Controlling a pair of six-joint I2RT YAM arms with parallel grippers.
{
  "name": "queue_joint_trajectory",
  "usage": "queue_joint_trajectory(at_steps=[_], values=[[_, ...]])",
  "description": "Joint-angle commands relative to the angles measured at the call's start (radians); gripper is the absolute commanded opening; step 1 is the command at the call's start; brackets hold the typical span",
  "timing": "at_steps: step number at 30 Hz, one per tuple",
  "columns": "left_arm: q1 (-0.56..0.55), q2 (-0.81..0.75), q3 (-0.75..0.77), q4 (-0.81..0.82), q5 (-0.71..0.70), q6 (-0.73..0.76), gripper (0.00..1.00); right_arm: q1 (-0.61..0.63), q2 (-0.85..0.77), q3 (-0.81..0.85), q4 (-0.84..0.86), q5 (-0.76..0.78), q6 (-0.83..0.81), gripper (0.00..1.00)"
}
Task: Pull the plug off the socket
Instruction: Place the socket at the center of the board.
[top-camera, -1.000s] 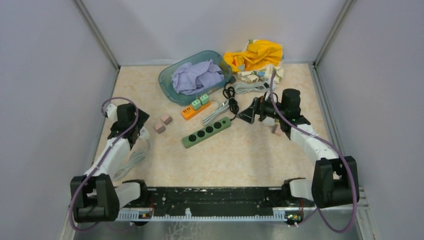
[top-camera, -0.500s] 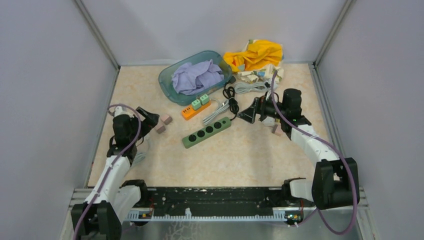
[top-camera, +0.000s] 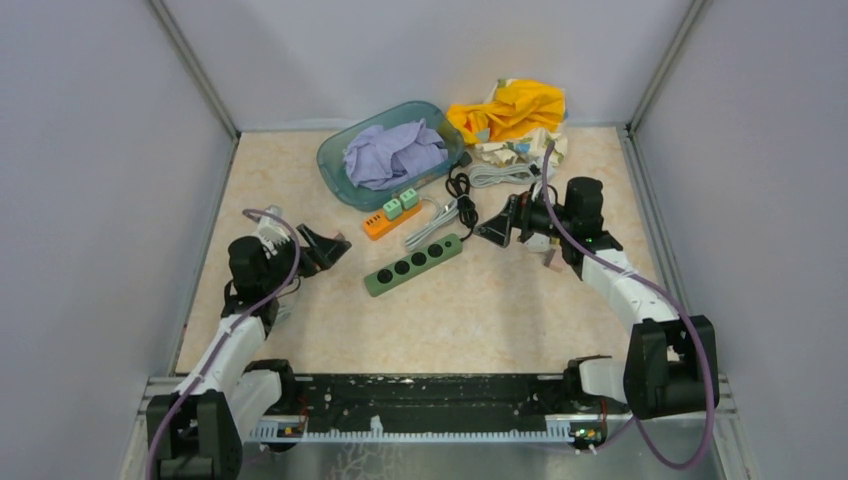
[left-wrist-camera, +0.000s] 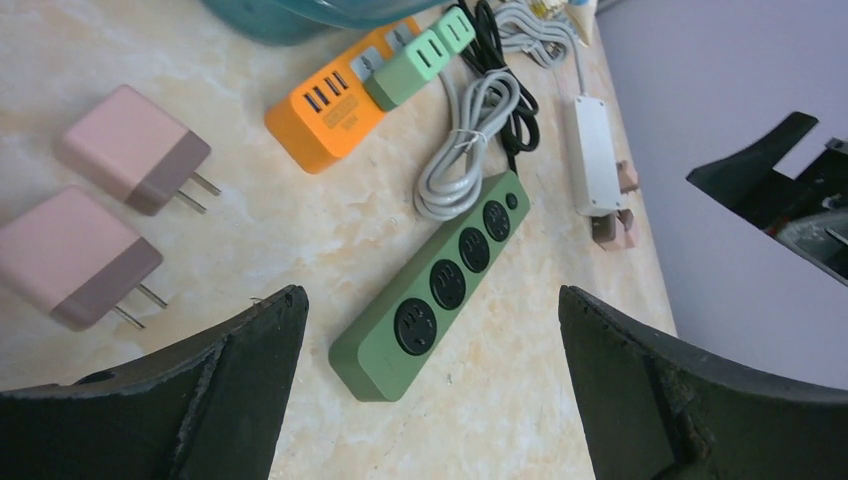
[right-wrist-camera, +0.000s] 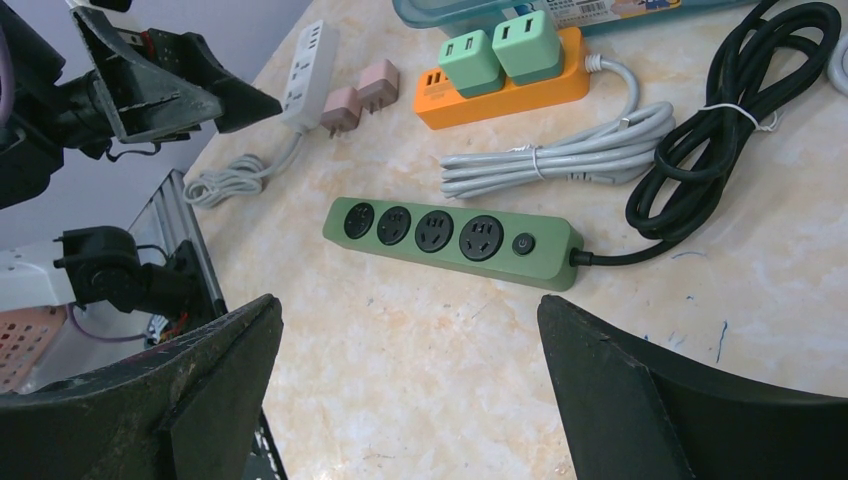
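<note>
Two mint-green plugs (right-wrist-camera: 495, 55) sit in the orange socket strip (right-wrist-camera: 500, 95), just beside the teal tub (top-camera: 335, 178) near the far edge of the tabletop (top-camera: 480, 310). Jaws are spread and holding nothing on both arms: the left gripper (top-camera: 322, 247) is near the pink chargers (left-wrist-camera: 130, 150), the right gripper (top-camera: 493, 232) seemingly just beside the black cord (right-wrist-camera: 655, 195). Bare beige surface lies open toward the near edge.

At frame centre you have the long power strip (top-camera: 412, 265); above-left of it sits the short strip (top-camera: 376, 226) carrying two plugs (top-camera: 393, 208), the tub (top-camera: 338, 185) just above them.

both arms reach inward, left gripper (top-camera: 328, 247) and right gripper (top-camera: 490, 230) spread wide, empty.
</note>
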Motion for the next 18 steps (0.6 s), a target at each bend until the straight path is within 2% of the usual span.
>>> queue_joint_trajectory(at_steps=[1,18], values=[[0.001,0.002,-0.023,0.113,0.119,-0.011,1.0,-0.012,-0.032,0.027,0.052,-0.018,-0.01,0.99],[-0.11,0.005,-0.058,0.18,0.102,0.006,1.0,-0.014,-0.029,0.027,0.054,-0.024,-0.011,0.99]])
